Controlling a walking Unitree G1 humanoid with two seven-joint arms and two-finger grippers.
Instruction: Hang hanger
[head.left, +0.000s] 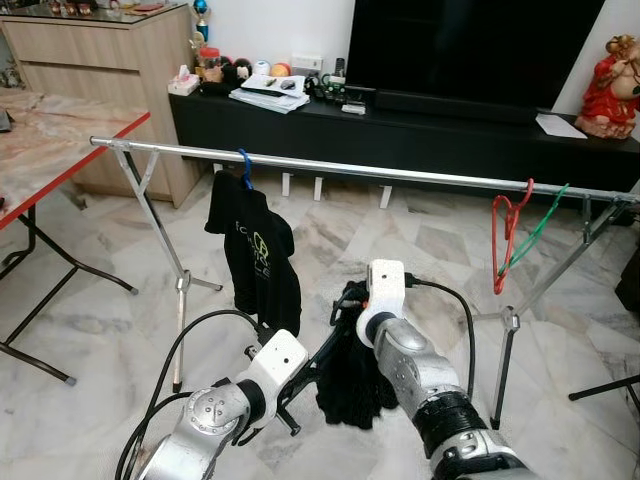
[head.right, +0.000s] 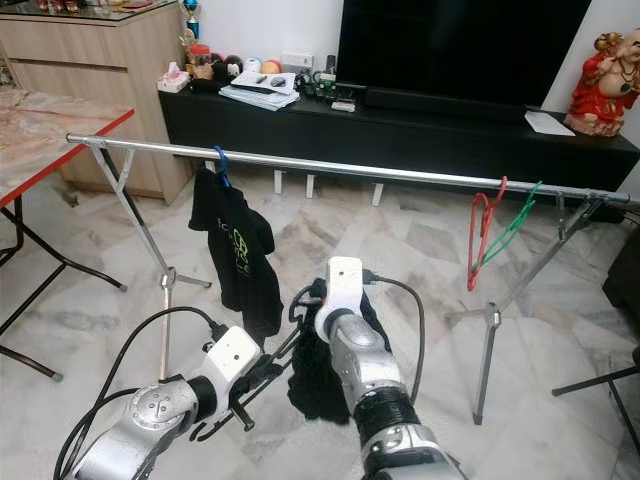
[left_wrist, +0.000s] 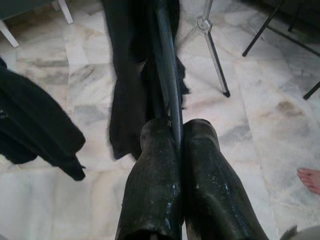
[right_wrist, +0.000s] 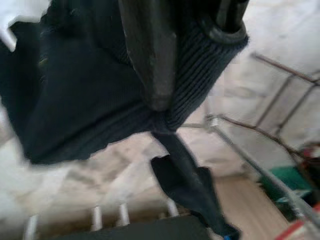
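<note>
Hanger (head.left: 318, 362) with a black knit garment (head.left: 352, 375) draped on it sits low between your two arms, below and in front of the chrome drying rail (head.left: 380, 172) and not yet on it. Your left hand (left_wrist: 176, 131) is pressed together on the hanger's thin dark bar; the left wrist view shows both fingers (left_wrist: 155, 170) closed tight around it, which the head views blur. Your right hand (right_wrist: 165, 95) is up at the garment's top, and its wrist view shows a finger buried in the ribbed knit (whether it is gripping, you cannot tell).

Further out, a black T-shirt (head.left: 255, 262) hangs from a blue hanger (head.left: 245, 168) on the rail's left part, and a red hanger (head.left: 508, 235) and a green hanger (head.left: 540, 225) hang near its right end. A red-edged desk (head.left: 45, 150) stands to your left. Someone's bare foot (left_wrist: 310, 179) shows on the marble floor (head.left: 90, 340) in the left wrist view.
</note>
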